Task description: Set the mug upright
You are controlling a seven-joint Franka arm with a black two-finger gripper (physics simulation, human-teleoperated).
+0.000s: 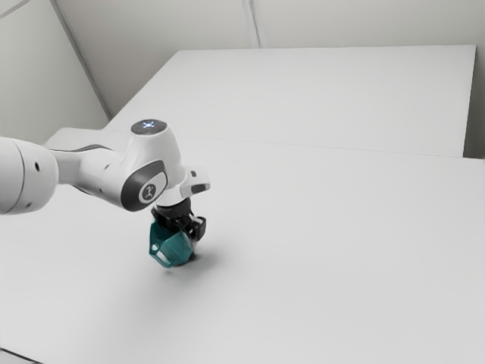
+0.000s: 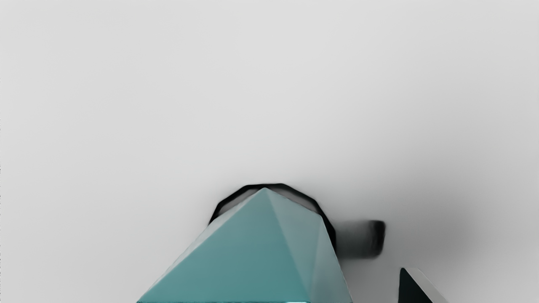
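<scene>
- Black hand (image 1: 180,229): apart, one fingertip (image 2: 409,291) clear of the mug.
- Teal mug (image 1: 171,249): at my hand, tilted.
- Table (image 1: 318,250): beneath.
- Progress, judged: mug reached, upright not attained; levelling onto its base remains.

the table (image 1: 341,243) is smooth and white, and whether the teal mug (image 1: 179,249) touches it is unclear.

I count 1 mug (image 1: 174,249), 1 robot arm (image 1: 102,171) and 1 claw (image 1: 186,230). Behind are at least 2 walls (image 1: 333,23). The pale surfaces make 2 desks.
</scene>
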